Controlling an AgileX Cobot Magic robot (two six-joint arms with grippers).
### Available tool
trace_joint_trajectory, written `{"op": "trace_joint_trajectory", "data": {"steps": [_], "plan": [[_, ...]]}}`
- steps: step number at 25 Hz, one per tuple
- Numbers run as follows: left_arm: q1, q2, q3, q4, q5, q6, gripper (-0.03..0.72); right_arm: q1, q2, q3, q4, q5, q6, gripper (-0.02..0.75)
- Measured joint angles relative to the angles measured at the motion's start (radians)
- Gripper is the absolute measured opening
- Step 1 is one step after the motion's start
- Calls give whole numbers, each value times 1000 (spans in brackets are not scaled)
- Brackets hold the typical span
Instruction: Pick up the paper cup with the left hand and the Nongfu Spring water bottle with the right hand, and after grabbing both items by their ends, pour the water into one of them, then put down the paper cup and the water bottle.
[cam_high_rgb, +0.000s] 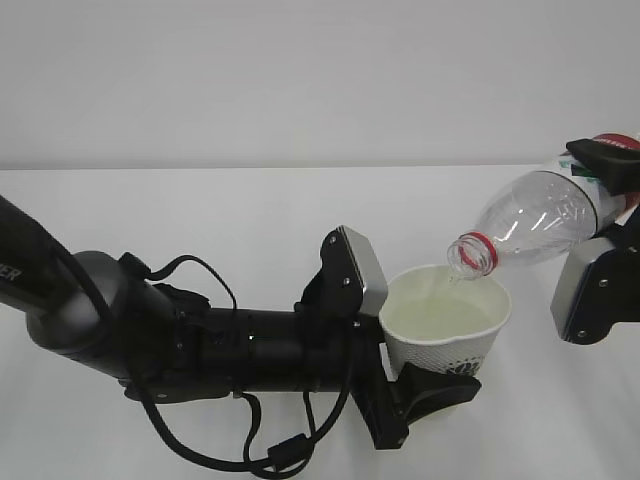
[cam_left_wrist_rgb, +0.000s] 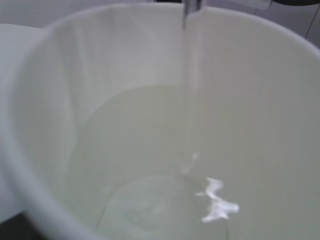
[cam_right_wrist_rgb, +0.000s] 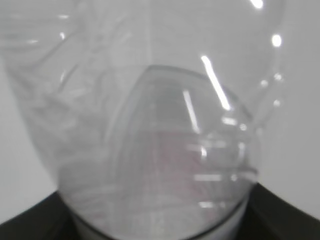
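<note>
Pouring under way: Nongfu Spring water bottle (cam_high_rgb: 545, 215) tipped mouth-down toward the left, red neck ring just above the far rim of the paper cup (cam_high_rgb: 447, 322). Thin stream of water (cam_left_wrist_rgb: 190, 85) falling down the inside of the cup in the left wrist view, pooling at the bottom with a bright glint. Cup upright, raised above the white table (cam_high_rgb: 250, 220), cream inside showing. Left hand (cam_high_rgb: 425, 392) pinching the cup at its base, black fingers clamped on either side below the dark grey print. Right hand (cam_high_rgb: 610, 200) at the right edge, closed on the bottle's labelled lower end, grey plate beneath. Right wrist view filled by the blurred, clear ribbed bottle wall, black gripper parts along the lower corners.
</note>
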Motion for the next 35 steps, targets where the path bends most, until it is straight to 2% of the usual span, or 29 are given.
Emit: {"op": "trace_joint_trajectory", "data": {"steps": [18,35], "plan": [[0,0,0,0,0,0,528,0,36,0,-27,-2,28,469],[0,0,0,-31,0,0,528,0,36,0,-27,-2,148,468]]}}
